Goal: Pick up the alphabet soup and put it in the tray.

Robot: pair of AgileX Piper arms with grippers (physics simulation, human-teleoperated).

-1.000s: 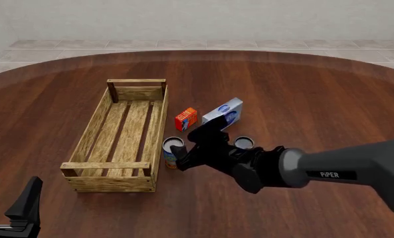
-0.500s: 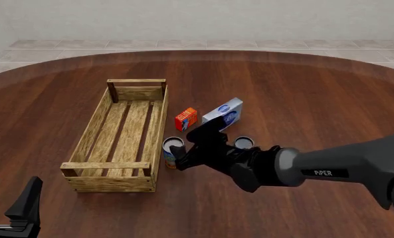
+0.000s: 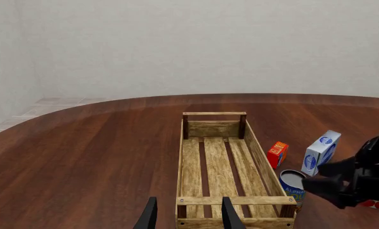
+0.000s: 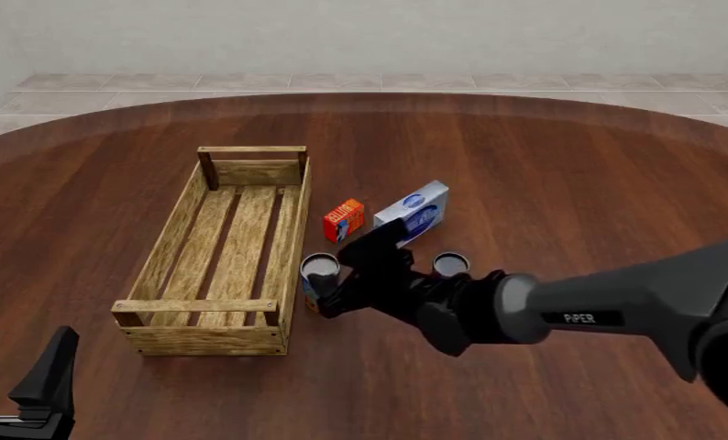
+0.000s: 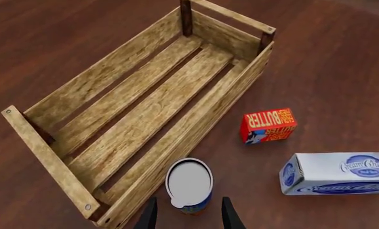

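Note:
The alphabet soup is a small blue-labelled can with a silver top, standing upright just outside the tray's right wall near its front corner. My right gripper is open and low over the soup. In the right wrist view the alphabet soup sits between my two fingers, with a gap on each side. The tray is a long light-wood crate with nothing in it. My left gripper is open at the table's near left, apart from everything, and faces the tray in the left wrist view.
A red butter box and a blue-and-white cream cheese box lie right of the tray, beyond the soup. A second can stands right of the soup, close behind my right arm.
My right gripper has crept a little left and lower, closing in around the soup can. The can and the left arm have not moved.

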